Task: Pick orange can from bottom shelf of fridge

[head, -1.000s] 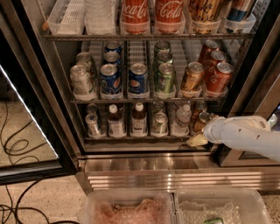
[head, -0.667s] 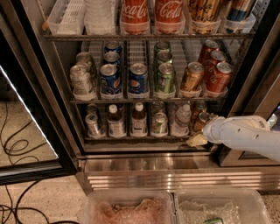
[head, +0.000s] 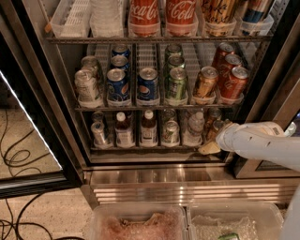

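The fridge (head: 178,185) stands open in front of me. Its bottom shelf (head: 140,148) holds small bottles and cans in clear lane cups. The orange can (head: 213,124) stands in the rightmost lane of that shelf, copper-coloured and partly hidden behind my arm. My white arm comes in from the right. My gripper (head: 211,147) is low at the shelf's front right corner, just in front of and below the orange can. I cannot tell whether it touches the can.
The middle shelf holds silver, blue Pepsi (head: 147,85) and green cans, a gold-amber can (head: 205,83) and red-orange cans (head: 233,82). Coca-Cola cans (head: 144,14) stand above. The glass door (head: 28,140) hangs open at left. Cables lie on the floor (head: 18,159). Clear bins (head: 140,225) stand in front.
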